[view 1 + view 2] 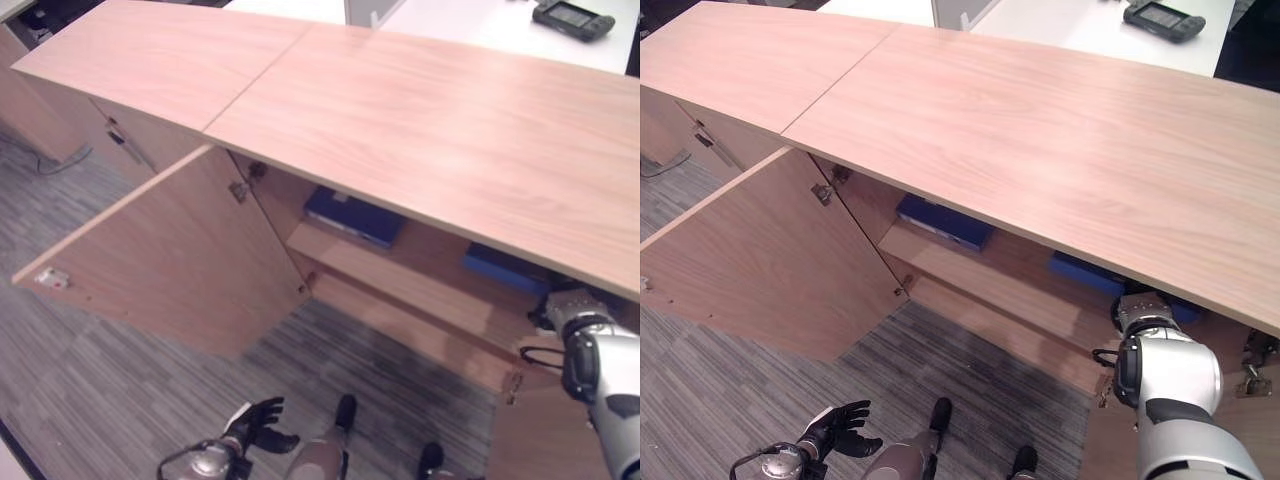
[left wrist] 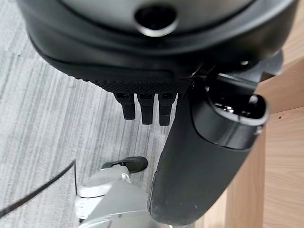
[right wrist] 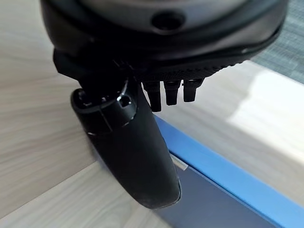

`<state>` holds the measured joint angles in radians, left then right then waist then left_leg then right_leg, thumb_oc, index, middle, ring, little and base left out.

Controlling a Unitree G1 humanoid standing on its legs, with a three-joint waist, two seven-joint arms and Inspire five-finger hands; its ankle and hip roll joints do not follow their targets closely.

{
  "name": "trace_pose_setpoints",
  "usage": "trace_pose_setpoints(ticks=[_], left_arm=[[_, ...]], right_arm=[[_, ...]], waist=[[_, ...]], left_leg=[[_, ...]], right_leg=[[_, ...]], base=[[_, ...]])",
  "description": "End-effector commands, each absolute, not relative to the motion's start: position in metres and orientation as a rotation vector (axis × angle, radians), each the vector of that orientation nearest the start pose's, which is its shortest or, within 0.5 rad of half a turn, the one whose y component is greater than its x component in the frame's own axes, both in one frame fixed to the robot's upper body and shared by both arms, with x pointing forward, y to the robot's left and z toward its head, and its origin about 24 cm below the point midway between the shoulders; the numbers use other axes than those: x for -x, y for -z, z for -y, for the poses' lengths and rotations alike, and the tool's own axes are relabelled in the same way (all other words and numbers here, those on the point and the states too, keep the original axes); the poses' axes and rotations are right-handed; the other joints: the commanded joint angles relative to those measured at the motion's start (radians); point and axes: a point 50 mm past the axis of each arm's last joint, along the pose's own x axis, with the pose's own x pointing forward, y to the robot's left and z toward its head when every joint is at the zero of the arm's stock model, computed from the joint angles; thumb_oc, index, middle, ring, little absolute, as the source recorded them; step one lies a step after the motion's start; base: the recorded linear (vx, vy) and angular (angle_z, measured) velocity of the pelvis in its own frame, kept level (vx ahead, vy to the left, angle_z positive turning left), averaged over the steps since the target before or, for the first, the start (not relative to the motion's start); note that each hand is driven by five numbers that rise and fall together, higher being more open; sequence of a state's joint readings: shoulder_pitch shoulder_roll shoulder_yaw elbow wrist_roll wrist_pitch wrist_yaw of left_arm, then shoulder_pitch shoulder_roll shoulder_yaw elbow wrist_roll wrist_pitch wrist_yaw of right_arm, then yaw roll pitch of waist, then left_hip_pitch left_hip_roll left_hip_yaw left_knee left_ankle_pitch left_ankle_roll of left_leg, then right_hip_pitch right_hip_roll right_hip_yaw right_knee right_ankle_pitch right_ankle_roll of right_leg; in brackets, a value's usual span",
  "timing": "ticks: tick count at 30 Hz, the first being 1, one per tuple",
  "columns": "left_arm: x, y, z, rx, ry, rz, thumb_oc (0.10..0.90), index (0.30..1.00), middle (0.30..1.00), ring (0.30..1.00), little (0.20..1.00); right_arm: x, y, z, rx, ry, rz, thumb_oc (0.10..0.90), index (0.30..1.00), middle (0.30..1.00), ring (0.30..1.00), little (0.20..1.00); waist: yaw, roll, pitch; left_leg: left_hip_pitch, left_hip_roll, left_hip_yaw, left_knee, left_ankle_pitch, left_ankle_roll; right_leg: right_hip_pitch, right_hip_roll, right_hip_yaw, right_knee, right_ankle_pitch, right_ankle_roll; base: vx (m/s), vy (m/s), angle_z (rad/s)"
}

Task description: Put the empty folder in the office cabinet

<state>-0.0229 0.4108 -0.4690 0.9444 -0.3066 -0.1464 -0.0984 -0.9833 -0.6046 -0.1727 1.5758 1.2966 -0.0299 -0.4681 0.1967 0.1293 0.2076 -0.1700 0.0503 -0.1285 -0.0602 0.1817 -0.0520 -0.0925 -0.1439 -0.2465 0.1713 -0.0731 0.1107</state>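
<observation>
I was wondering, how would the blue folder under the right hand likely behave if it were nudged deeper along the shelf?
The blue folder lies flat on the wooden shelf, so it would probably slide rather than tip or roll. Its straight, crisp edge suggests a fairly stiff cover. Its smooth face may let the right hand slip across it.
</observation>
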Motion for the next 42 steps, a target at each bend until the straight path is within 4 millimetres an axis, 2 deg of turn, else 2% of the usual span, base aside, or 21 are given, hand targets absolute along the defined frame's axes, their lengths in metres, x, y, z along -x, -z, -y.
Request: trace_pose_setpoints(ticks=[1, 3, 5, 7, 8, 13, 18, 20, 21, 23, 27, 30, 31, 32, 33, 34, 38, 42], left_arm=[[-0.17, 0.115, -0.249, -0.327, 0.142, -0.826, 0.8, 0.9, 0.9, 0.9, 0.9], [-0.168, 0.116, -0.252, -0.322, 0.121, -0.831, 0.8, 0.9, 0.9, 0.9, 0.9], [-0.165, 0.116, -0.256, -0.311, 0.083, -0.835, 0.8, 0.9, 0.9, 0.9, 0.9], [-0.165, 0.117, -0.257, -0.308, 0.074, -0.837, 0.8, 0.9, 0.9, 0.9, 0.9], [-0.164, 0.117, -0.257, -0.294, 0.06, -0.84, 0.8, 0.9, 0.9, 0.9, 0.9], [-0.163, 0.118, -0.258, -0.269, 0.029, -0.842, 0.8, 0.9, 0.9, 0.9, 0.9], [-0.162, 0.119, -0.258, -0.248, 0.009, -0.845, 0.8, 0.9, 0.9, 0.9, 0.9], [-0.166, 0.119, -0.255, -0.24, 0.01, -0.841, 0.8, 0.9, 0.9, 0.9, 0.9], [-0.166, 0.119, -0.255, -0.24, 0.01, -0.842, 0.8, 0.9, 0.9, 0.9, 0.9], [-0.168, 0.119, -0.254, -0.228, -0.005, -0.838, 0.8, 0.9, 0.9, 0.9, 0.9], [-0.17, 0.12, -0.251, -0.231, -0.004, -0.844, 0.8, 0.9, 0.9, 0.9, 0.9], [-0.17, 0.12, -0.251, -0.233, -0.005, -0.847, 0.8, 0.9, 0.9, 0.9, 0.9], [-0.17, 0.121, -0.25, -0.236, 0.002, -0.851, 0.8, 0.9, 0.9, 0.9, 0.9], [-0.204, 0.112, -0.23, -0.247, 0.021, -0.789, 0.8, 0.9, 0.9, 0.9, 0.9], [-0.204, 0.112, -0.23, -0.247, 0.022, -0.788, 0.8, 0.9, 0.9, 0.9, 0.9], [-0.22, 0.106, -0.221, -0.212, 0.013, -0.767, 0.8, 0.9, 0.9, 0.9, 0.9], [-0.217, 0.112, -0.211, -0.202, 0.008, -0.792, 0.8, 0.9, 0.9, 0.9, 0.9], [-0.213, 0.116, -0.208, -0.2, 0.018, -0.814, 0.8, 0.9, 0.9, 0.9, 0.9]], right_arm=[[-0.343, -0.118, 0.361, -0.97, 1.057, -0.138, 0.8, 0.9, 0.9, 0.9, 0.9], [-0.35, -0.137, 0.362, -0.922, 1.02, -0.087, 0.8, 0.9, 0.9, 0.9, 0.9], [-0.366, -0.175, 0.353, -0.797, 0.921, 0.009, 0.8, 0.9, 0.9, 0.9, 0.9], [-0.369, -0.183, 0.35, -0.769, 0.898, 0.025, 0.8, 0.9, 0.9, 0.9, 0.9], [-0.374, -0.196, 0.345, -0.725, 0.857, 0.06, 0.8, 0.9, 0.9, 0.9, 0.9], [-0.385, -0.22, 0.329, -0.647, 0.776, 0.122, 0.8, 0.9, 0.9, 0.9, 0.9], [-0.39, -0.224, 0.319, -0.63, 0.746, 0.131, 0.8, 0.9, 0.9, 0.9, 0.9], [-0.393, -0.207, 0.308, -0.641, 0.733, 0.089, 0.8, 0.9, 0.9, 0.9, 0.9], [-0.393, -0.206, 0.308, -0.642, 0.733, 0.087, 0.8, 0.9, 0.9, 0.9, 0.9], [-0.395, -0.185, 0.296, -0.667, 0.727, 0.033, 0.8, 0.9, 0.9, 0.9, 0.9], [-0.391, -0.15, 0.29, -0.738, 0.758, -0.053, 0.8, 0.9, 0.9, 0.9, 0.9], [-0.389, -0.137, 0.287, -0.777, 0.771, -0.085, 0.8, 0.9, 0.9, 0.9, 0.9], [-0.384, -0.124, 0.289, -0.815, 0.802, -0.123, 0.8, 0.9, 0.9, 0.9, 0.9], [-0.39, -0.118, 0.269, -0.82, 0.763, -0.156, 0.8, 0.9, 0.9, 0.9, 0.9], [-0.39, -0.119, 0.269, -0.82, 0.763, -0.155, 0.8, 0.9, 0.9, 0.9, 0.9], [-0.391, -0.111, 0.259, -0.86, 0.757, -0.199, 0.8, 0.9, 0.9, 0.9, 0.9], [-0.382, -0.095, 0.269, -0.896, 0.835, -0.249, 0.8, 0.9, 0.9, 0.9, 0.9], [-0.377, -0.084, 0.268, -0.903, 0.854, -0.274, 0.8, 0.9, 0.9, 0.9, 0.9]], waist=[[0.034, -0.034, -0.014], [0.033, -0.031, -0.013], [0.022, -0.027, -0.005], [0.017, -0.026, -0.003], [0.009, -0.025, 0.0], [-0.005, -0.022, 0.008], [-0.011, -0.022, 0.009], [-0.018, -0.019, 0.011], [-0.019, -0.02, 0.01], [-0.021, -0.02, 0.011], [-0.021, -0.022, 0.007], [-0.02, -0.024, 0.005], [-0.019, -0.025, 0.002], [-0.031, -0.032, 0.0], [-0.031, -0.031, 0.0], [-0.04, -0.035, -0.01], [-0.03, -0.05, -0.029], [-0.028, -0.061, -0.041]], left_leg=[[0.048, 0.06, -0.004, 0.027, -0.148, -0.069], [0.048, 0.059, -0.001, 0.023, -0.145, -0.068], [0.046, 0.058, 0.006, 0.015, -0.139, -0.065], [0.046, 0.058, 0.007, 0.013, -0.138, -0.065], [0.045, 0.058, 0.011, 0.012, -0.137, -0.063], [0.044, 0.055, 0.018, 0.007, -0.134, -0.06], [0.044, 0.055, 0.022, 0.004, -0.131, -0.06], [0.046, 0.054, 0.022, 0.003, -0.13, -0.06], [0.046, 0.054, 0.021, 0.003, -0.13, -0.06], [0.048, 0.054, 0.023, 0.004, -0.131, -0.059], [0.051, 0.054, 0.023, 0.004, -0.133, -0.058], [0.052, 0.055, 0.023, 0.004, -0.134, -0.058], [0.054, 0.055, 0.022, 0.005, -0.136, -0.058], [0.057, 0.056, 0.023, 0.008, -0.139, -0.059], [0.056, 0.056, 0.022, 0.008, -0.138, -0.059], [0.06, 0.058, 0.023, 0.009, -0.141, -0.058], [0.07, 0.062, 0.017, 0.006, -0.146, -0.06], [0.08, 0.064, 0.014, 0.004, -0.147, -0.061]], right_leg=[[0.006, -0.076, 0.026, 0.013, -0.047, 0.057], [0.002, -0.075, 0.03, 0.01, -0.045, 0.056], [-0.007, -0.071, 0.042, 0.001, -0.033, 0.055], [-0.009, -0.07, 0.045, 0.0, -0.031, 0.054], [-0.013, -0.069, 0.049, 0.0, -0.028, 0.054], [-0.023, -0.064, 0.06, -0.003, -0.02, 0.051], [-0.021, -0.064, 0.061, -0.01, -0.016, 0.05], [-0.019, -0.063, 0.063, -0.012, -0.016, 0.049], [-0.019, -0.063, 0.062, -0.012, -0.016, 0.049], [-0.018, -0.063, 0.064, -0.012, -0.015, 0.047], [-0.013, -0.062, 0.064, -0.016, -0.014, 0.047], [-0.012, -0.063, 0.063, -0.017, -0.014, 0.047], [-0.009, -0.063, 0.062, -0.017, -0.016, 0.047], [-0.006, -0.063, 0.062, -0.014, -0.021, 0.048], [-0.007, -0.063, 0.061, -0.015, -0.019, 0.048], [-0.003, -0.063, 0.063, -0.015, -0.02, 0.048], [0.016, -0.064, 0.051, -0.018, -0.025, 0.049], [0.033, -0.062, 0.044, -0.025, -0.024, 0.049]], base=[[0.0, 0.0, 0.0], [-0.02, 0.008, -0.01], [-0.06, 0.026, -0.05], [-0.04, 0.021, -0.11], [-0.03, 0.023, -0.13], [-0.02, 0.013, -0.03], [-0.01, 0.008, -0.02], [-0.01, 0.006, -0.03], [-0.01, 0.006, -0.04], [-0.01, 0.002, -0.06], [0.0, -0.002, -0.01], [0.0, 0.0, 0.0], [0.0, 0.0, 0.0], [0.0, 0.0, 0.0], [0.03, -0.002, 0.04], [0.0, 0.0, 0.0], [0.04, -0.023, 0.02], [0.04, -0.024, 0.05]])
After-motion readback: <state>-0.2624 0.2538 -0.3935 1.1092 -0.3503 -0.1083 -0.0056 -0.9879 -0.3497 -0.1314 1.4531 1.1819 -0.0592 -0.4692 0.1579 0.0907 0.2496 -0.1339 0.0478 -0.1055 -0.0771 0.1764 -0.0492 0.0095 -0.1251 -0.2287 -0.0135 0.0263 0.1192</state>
